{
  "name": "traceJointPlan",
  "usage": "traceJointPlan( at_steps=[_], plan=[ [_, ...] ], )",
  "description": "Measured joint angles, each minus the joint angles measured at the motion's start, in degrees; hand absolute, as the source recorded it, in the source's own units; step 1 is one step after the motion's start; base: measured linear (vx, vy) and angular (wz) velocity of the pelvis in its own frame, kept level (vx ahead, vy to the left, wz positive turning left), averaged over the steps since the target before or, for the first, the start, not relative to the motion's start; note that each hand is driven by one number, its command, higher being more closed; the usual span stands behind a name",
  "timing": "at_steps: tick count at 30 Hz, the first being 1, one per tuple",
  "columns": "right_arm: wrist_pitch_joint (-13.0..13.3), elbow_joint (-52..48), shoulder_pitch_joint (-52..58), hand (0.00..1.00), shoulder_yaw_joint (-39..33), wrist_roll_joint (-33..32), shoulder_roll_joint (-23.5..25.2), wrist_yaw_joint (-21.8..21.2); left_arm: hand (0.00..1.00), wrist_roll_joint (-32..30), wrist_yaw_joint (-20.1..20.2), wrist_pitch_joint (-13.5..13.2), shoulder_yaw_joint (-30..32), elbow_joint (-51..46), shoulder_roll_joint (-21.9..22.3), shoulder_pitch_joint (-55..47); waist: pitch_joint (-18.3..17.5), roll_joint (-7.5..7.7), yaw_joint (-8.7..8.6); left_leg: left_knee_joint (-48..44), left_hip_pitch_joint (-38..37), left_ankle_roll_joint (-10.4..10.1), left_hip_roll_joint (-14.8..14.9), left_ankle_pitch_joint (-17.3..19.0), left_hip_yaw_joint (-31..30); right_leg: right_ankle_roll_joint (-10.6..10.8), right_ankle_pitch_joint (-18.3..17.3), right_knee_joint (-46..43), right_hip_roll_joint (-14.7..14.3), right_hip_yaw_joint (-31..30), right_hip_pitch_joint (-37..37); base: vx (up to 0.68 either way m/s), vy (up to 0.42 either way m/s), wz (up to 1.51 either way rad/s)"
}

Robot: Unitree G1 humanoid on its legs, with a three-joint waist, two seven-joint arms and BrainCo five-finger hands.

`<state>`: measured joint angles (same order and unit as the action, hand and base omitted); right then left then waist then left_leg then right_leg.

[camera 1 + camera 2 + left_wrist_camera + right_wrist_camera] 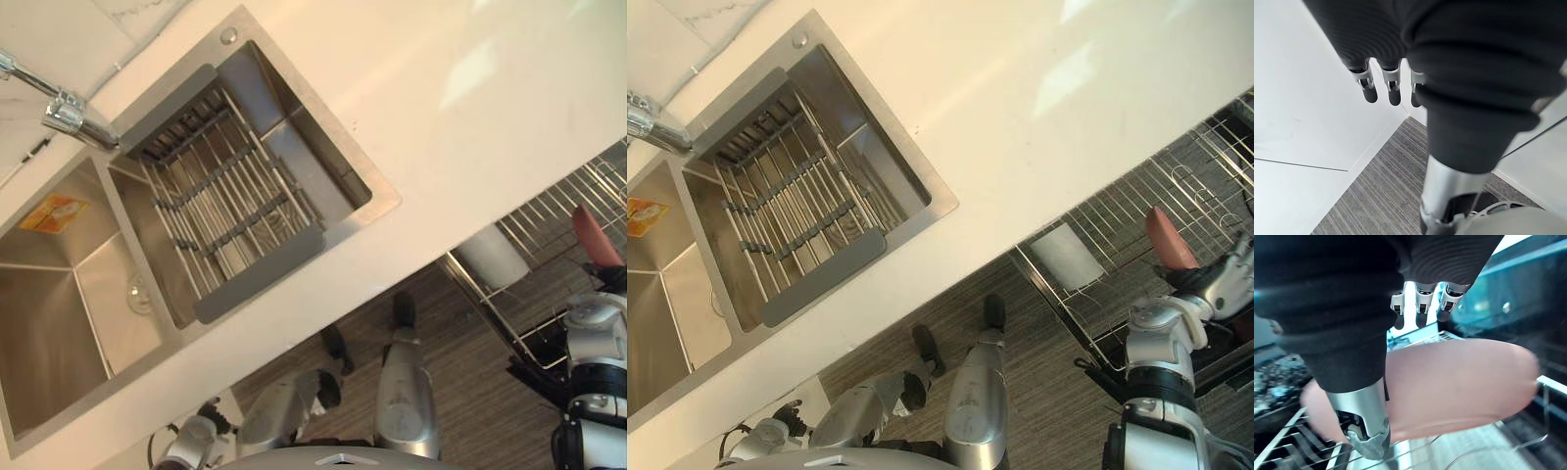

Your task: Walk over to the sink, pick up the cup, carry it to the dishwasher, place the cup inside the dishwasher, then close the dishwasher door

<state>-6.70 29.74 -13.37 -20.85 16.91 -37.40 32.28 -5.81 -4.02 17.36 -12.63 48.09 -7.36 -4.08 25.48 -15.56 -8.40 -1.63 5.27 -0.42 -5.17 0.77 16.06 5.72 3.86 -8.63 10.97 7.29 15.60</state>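
A reddish-pink cup (1171, 238) is over the pulled-out dishwasher rack (1117, 230) at the right. In the right wrist view the cup (1459, 387) lies on its side between the fingers and thumb of my right hand (1422, 298), which is shut on it. Wire tines of the rack (1283, 445) pass just under the cup; I cannot tell whether it touches them. My left hand (1391, 90) hangs beside a white cabinet front with relaxed, straight fingers and holds nothing.
A steel double sink (382, 201) with a slatted drain rack (225, 206) and a chrome tap (64, 110) is set in the white counter (470, 117). A white vessel (1066, 257) stands at the rack's near corner. Grey striped floor (460, 392) runs below the counter.
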Motion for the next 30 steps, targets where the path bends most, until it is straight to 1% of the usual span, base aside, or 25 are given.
traceJointPlan(
  at_steps=[2, 3, 4, 6, 7, 8, 9, 10, 11, 12, 13, 14, 16, 19, 20, 22, 24, 25, 26, 27, 28, 29, 30],
  plan=[
    [4.1, -4.2, 1.6, 0.0, 0.0, -6.8, 2.3, -3.6, 0.0, -0.8, 1.2, 0.0, 0.0, 0.2, 0.4, 0.0, 0.1, 0.08, -0.08, 0.1, -1.0, -0.5, 0.1, 0.4, -0.3, 0.0, -0.4, -0.1, -0.1, 0.3, -1.2, 0.01, -0.016, 0.06],
    [6.6, -7.8, 3.0, 0.0, 0.1, -11.4, 5.2, -6.6, 0.0, -2.6, 2.2, 0.0, 0.0, 0.5, 0.7, 0.0, 0.1, 0.15, -0.19, 0.0, -1.8, -0.7, 0.4, 0.6, -0.4, -0.1, -0.8, -0.4, -0.1, 0.8, -2.0, 0.01, -0.031, 0.11],
    [7.9, -9.5, 3.8, 0.0, 0.0, -14.5, 6.8, -8.4, 0.0, -4.1, 3.2, 0.0, 0.0, 0.4, 0.7, 0.0, 0.2, 0.24, -0.21, -0.1, -2.1, -0.6, 0.6, 0.8, -0.5, -0.2, -1.0, -0.8, -0.2, 1.0, -2.3, 0.02, -0.034, 0.13],
    [9.7, -11.4, 5.0, 0.0, 0.1, -20.3, 9.2, -12.7, 0.0, -8.1, 5.8, 0.2, 0.0, 0.4, 0.7, 0.0, 0.3, 0.44, -0.2, -0.4, -2.5, -0.5, 0.9, 0.9, -0.9, -0.2, -1.3, -0.8, -0.3, 1.6, -3.2, 0.03, -0.035, 0.15],
    [10.5, -11.5, 5.5, 0.0, -0.1, -23.7, 10.1, -15.5, 0.0, -11.0, 7.7, 0.6, 0.0, 0.5, 0.7, 0.0, 0.3, 0.67, -0.44, -0.7, -2.8, -0.4, 1.1, 1.0, -1.4, -0.4, -1.6, -0.9, -0.4, 2.2, -3.8, 0.04, -0.032, 0.17],
    [10.5, -11.5, 5.8, 0.0, -0.1, -24.8, 10.3, -16.8, 0.0, -12.3, 8.6, 0.9, 0.0, 0.5, 0.7, 0.0, 0.3, 0.78, -0.56, -1.0, -2.8, -0.3, 1.3, 1.1, -1.7, -0.4, -1.8, -1.0, -0.4, 2.5, -4.1, 0.05, -0.034, 0.17],
    [10.5, -11.4, 6.7, 0.0, -0.1, -26.3, 10.8, -19.3, 0.0, -14.8, 10.3, 1.6, 0.1, 0.8, 0.6, 0.0, 0.1, 1.32, -0.47, -1.8, -3.6, -0.3, 1.7, 1.6, -1.9, -0.5, -1.9, -1.4, -0.7, 2.8, -5.3, 0.06, -0.046, 0.07],
    [10.5, -11.4, 7.1, 0.0, -0.1, -26.8, 11.2, -20.2, 0.0, -15.8, 11.2, 2.2, 0.1, 1.6, 0.5, -0.1, 0.0, 2.43, -0.37, -2.3, -4.1, -0.2, 2.1, 2.0, -2.0, -0.7, -2.1, -1.5, -1.0, 2.9, -6.0, 0.06, -0.053, 0.0],
    [10.5, -11.4, 7.3, 0.0, -0.1, -26.8, 11.5, -20.8, 0.0, -16.1, 11.7, 2.6, 0.1, 2.4, 0.5, -0.1, -0.5, 3.18, -0.12, -2.6, -4.4, 0.0, 2.4, 2.1, -1.9, -0.8, -2.3, -1.5, -1.3, 3.0, -6.4, 0.06, -0.063, -0.03],
    [10.5, -11.3, 7.7, 0.0, -0.4, -27.1, 11.8, -21.1, 0.0, -16.3, 12.0, 3.1, 0.2, 3.4, 0.4, -0.3, -2.4, 4.17, -0.04, -3.3, -4.5, -0.2, 3.0, 2.6, -2.0, -1.0, -2.5, -1.5, -1.7, 3.3, -6.9, 0.07, -0.066, 0.0],
    [10.7, -11.2, 7.9, 0.0, -1.7, -28.1, 12.1, -21.0, 0.0, -16.3, 11.9, 3.3, 0.3, 4.0, 0.3, -0.9, -4.0, 5.69, 0.13, -3.4, -4.7, -0.2, 3.6, 2.8, -2.1, -1.2, -2.6, -1.0, -2.3, 3.8, -7.9, 0.06, -0.062, 0.04],
    [10.8, -11.1, 8.0, 0.0, -2.7, -28.4, 12.2, -20.9, 0.0, -16.3, 11.9, 3.3, 0.3, 4.3, 0.1, -1.0, -4.6, 6.29, 0.32, -3.4, -5.3, -0.1, 3.9, 3.0, -2.2, -1.4, -2.7, -0.6, -2.5, 4.1, -8.6, 0.06, -0.062, 0.06],
    [11.3, -10.9, 8.0, 0.0, -6.8, -29.4, 12.0, -20.4, 0.0, -16.3, 11.8, 3.8, 1.3, 4.5, -1.2, -1.9, -6.8, 9.45, 0.81, -3.2, -6.6, 0.0, 4.9, 3.4, -2.4, -1.8, -2.9, 0.4, -3.6, 4.5, -10.7, 0.03, -0.051, 0.03],
    [11.7, -10.9, 7.5, 0.0, -11.2, -30.7, 11.1, -18.1, 0.0, -16.3, 11.9, 4.6, 1.3, 5.2, -2.1, -2.6, -9.5, 11.89, 0.81, -2.5, -7.5, 0.3, 5.4, 3.5, -2.3, -2.2, -2.6, 1.9, -4.4, 4.6, -11.9, 0.02, -0.033, -0.03],
    [11.7, -10.9, 7.5, 0.0, -11.9, -30.9, 10.6, -17.6, 0.0, -16.3, 11.9, 4.7, 1.3, 5.3, -2.1, -2.8, -10.1, 12.06, 0.73, -2.1, -7.7, 0.4, 5.4, 3.4, -2.2, -2.2, -2.6, 2.0, -4.5, 4.5, -12.0, 0.02, -0.002, -0.09],
    [11.7, -10.9, 7.5, 0.0, -14.0, -34.7, 9.2, -17.3, 0.0, -16.3, 12.3, 5.1, 1.3, 5.4, -2.1, -3.5, -11.3, 12.26, 0.43, -1.3, -8.2, 0.6, 5.3, 3.3, -1.8, -2.2, -2.5, 2.3, -4.6, 4.2, -12.1, 0.03, 0.004, -0.08],
    [11.5, -10.9, 8.2, 0.0, -17.6, -41.9, 7.8, -17.4, 0.0, -16.8, 13.9, 5.4, 1.5, 5.5, -2.1, -4.0, -11.7, 12.39, -0.05, -0.9, -9.2, 0.6, 5.4, 3.3, -1.7, -2.2, -2.2, 3.1, -4.9, 4.1, -13.2, 0.02, 0.002, -0.05],
    [11.4, -10.7, 8.6, 0.0, -18.7, -43.0, 7.4, -17.4, 0.0, -16.8, 14.3, 5.5, 1.5, 5.5, -2.1, -4.1, -11.7, 12.42, -0.09, -0.8, -9.5, 0.6, 5.4, 3.4, -1.5, -2.2, -2.2, 3.4, -5.0, 4.0, -13.5, 0.01, -0.003, -0.09],
    [11.3, -10.0, 8.9, 0.0, -21.4, -44.9, 7.0, -17.3, 0.0, -16.8, 14.7, 5.6, 1.6, 5.5, -2.1, -4.6, -12.1, 12.8, -0.35, -0.5, -9.6, 0.6, 5.6, 3.4, -1.1, -2.2, -2.1, 3.6, -5.2, 3.7, -13.5, 0.01, -0.006, -0.16],
    [11.1, -7.9, 9.0, 0.0, -23.6, -46.0, 5.9, -17.3, 0.0, -16.7, 14.8, 5.8, 1.6, 5.5, -2.1, -5.2, -12.5, 12.7, -0.89, -0.2, -10.0, 0.5, 5.7, 3.4, -0.3, -2.2, -2.1, 3.7, -5.4, 3.1, -13.5, 0.01, -0.008, -0.22],
    [10.9, -6.5, 9.2, 0.0, -24.6, -46.1, 5.0, -17.4, 0.0, -16.7, 14.8, 6.0, 1.6, 5.5, -2.0, -5.4, -12.5, 12.78, -1.03, 0.0, -10.2, 0.4, 5.7, 3.5, -0.2, -2.2, -2.1, 3.7, -5.5, 2.8, -13.5, 0.02, -0.011, -0.23],
    [9.8, -2.2, 10.5, 0.0, -27.4, -46.3, 2.3, -18.4, 0.0, -15.8, 14.8, 6.6, 1.7, 5.6, -2.1, -5.6, -13.0, 13.1, -1.61, 0.4, -10.4, 0.3, 5.8, 3.7, 0.3, -2.2, -2.1, 3.8, -5.7, 2.5, -13.3, 0.02, -0.007, -0.16],
    [9.2, -0.8, 11.4, 0.0, -28.3, -46.4, 1.7, -18.7, 0.0, -15.4, 14.9, 6.7, 1.7, 5.7, -2.1, -5.6, -13.5, 12.95, -1.85, 0.7, -10.6, 0.2, 5.8, 3.7, 0.5, -2.2, -2.1, 3.9, -5.8, 2.4, -13.3, 0.02, -0.005, -0.12]
  ],
)
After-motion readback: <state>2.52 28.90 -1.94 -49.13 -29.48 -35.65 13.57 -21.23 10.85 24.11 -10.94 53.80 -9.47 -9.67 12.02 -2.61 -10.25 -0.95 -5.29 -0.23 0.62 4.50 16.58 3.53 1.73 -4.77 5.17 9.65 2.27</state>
